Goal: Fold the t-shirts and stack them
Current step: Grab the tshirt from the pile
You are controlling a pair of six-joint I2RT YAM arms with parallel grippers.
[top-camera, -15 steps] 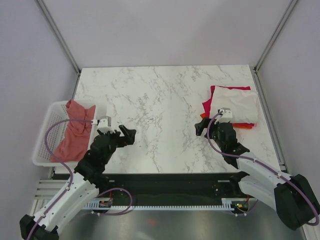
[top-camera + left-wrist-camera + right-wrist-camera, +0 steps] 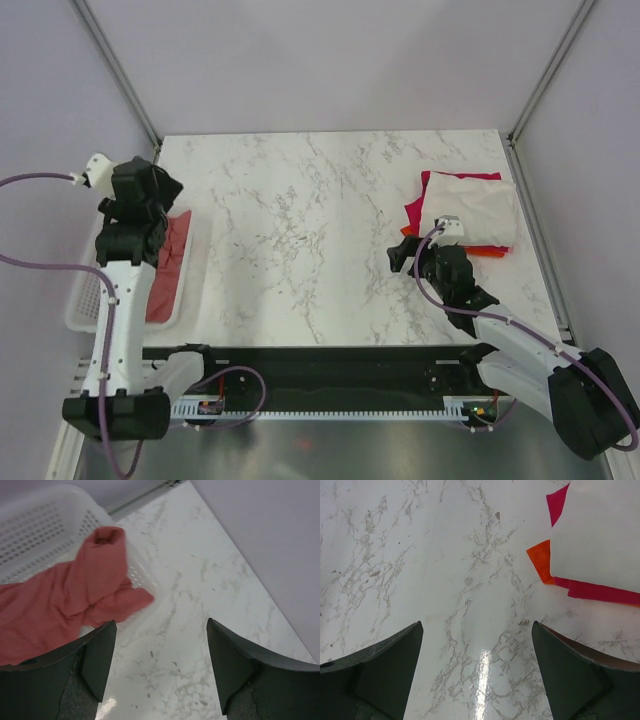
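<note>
A salmon-red t-shirt (image 2: 170, 262) lies crumpled in the white mesh basket (image 2: 88, 300) at the table's left edge. One sleeve end (image 2: 131, 600) hangs over the basket rim. My left gripper (image 2: 150, 195) hangs high above the basket, open and empty (image 2: 160, 665), with the shirt below and to its left. At the right lies a folded stack: a cream-white t-shirt (image 2: 470, 208) on top, with magenta (image 2: 557, 502) and orange (image 2: 542, 560) t-shirts showing under its edges. My right gripper (image 2: 408, 258) sits low over bare table just left of the stack, open and empty (image 2: 477, 670).
The marble table (image 2: 320, 200) runs between basket and stack. Grey walls with metal posts (image 2: 120, 75) close off the back and sides. The basket's rim (image 2: 142, 572) stands at the table's left edge.
My left arm has swung up from the table's front left to a spot high over the basket. The right arm and the folded stack have not moved.
</note>
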